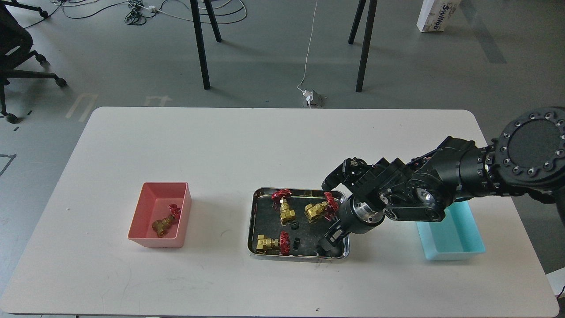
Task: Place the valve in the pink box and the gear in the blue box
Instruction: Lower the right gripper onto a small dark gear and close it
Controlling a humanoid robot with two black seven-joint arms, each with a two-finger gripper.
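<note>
The right gripper (329,245) reaches down into the near right corner of the shiny steel tray (265,255) on the white bench (220,145); whether its dark fingers are parted or closed cannot be told. One small brass-yellow valve with a red handwheel (165,222) lies in the salmon-pink plastic box (152,240). Three like valves and tiny black gears (295,225) lie in the tray. The light cyan-blue plastic box (454,254) sits right of the tray.

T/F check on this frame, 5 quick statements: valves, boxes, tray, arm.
1. One valve lies in the pink box. True.
2. Three valves remain in the steel tray. True.
3. The blue box stands left of the tray. False: it stands right of it, partly behind the arm.
4. The right gripper reaches down into the tray's near right corner. True.
5. The left arm reaches over the pink box. False: no left arm is in view.
</note>
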